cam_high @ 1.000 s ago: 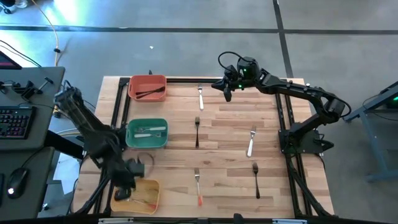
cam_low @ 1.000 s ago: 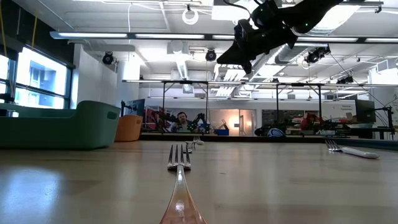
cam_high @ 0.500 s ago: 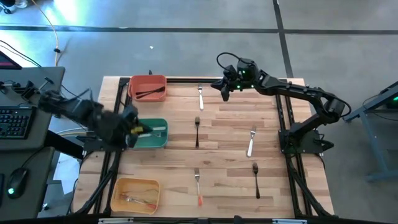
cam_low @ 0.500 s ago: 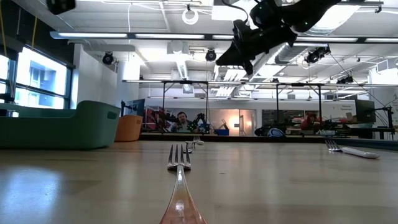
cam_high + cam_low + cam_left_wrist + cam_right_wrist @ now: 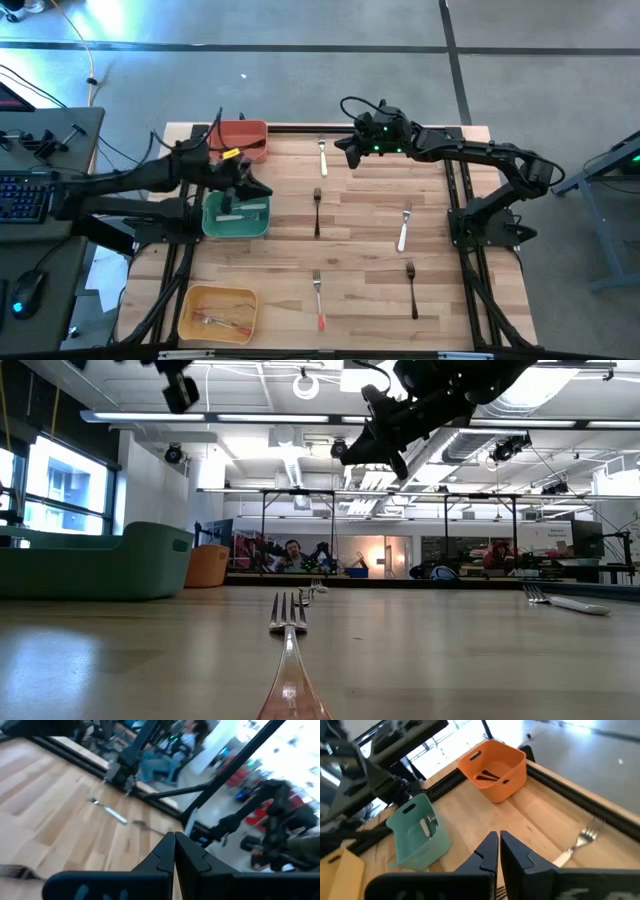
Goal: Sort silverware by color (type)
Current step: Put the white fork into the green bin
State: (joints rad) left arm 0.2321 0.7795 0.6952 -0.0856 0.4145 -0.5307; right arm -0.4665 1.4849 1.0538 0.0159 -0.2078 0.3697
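Several forks lie flat on the wooden table: a white-handled fork [image 5: 322,156] near the far edge, a black fork [image 5: 317,211], another white-handled fork [image 5: 404,228], a second black fork [image 5: 411,288] and an orange-handled fork [image 5: 318,299]. My right gripper [image 5: 343,151] hangs shut in the air just right of the far white-handled fork [image 5: 577,844]. My left gripper [image 5: 260,189] is shut and empty, raised above the far right corner of the green bin [image 5: 237,216]. In the low view both grippers hang well above the table, the right gripper [image 5: 358,448] lower than the left gripper [image 5: 180,392].
Three bins stand along the table's left side: an orange bin [image 5: 241,140] with black pieces, the green bin with white-handled pieces, and a yellow bin [image 5: 218,312] with orange-handled pieces. Black frame rails border the table. A person sits far behind the table [image 5: 292,552].
My left arm has swung fast from above the yellow bin at the near left, toward the far edge and right, and now reaches over the green bin. My right gripper has hardly moved. The forks have stayed put.
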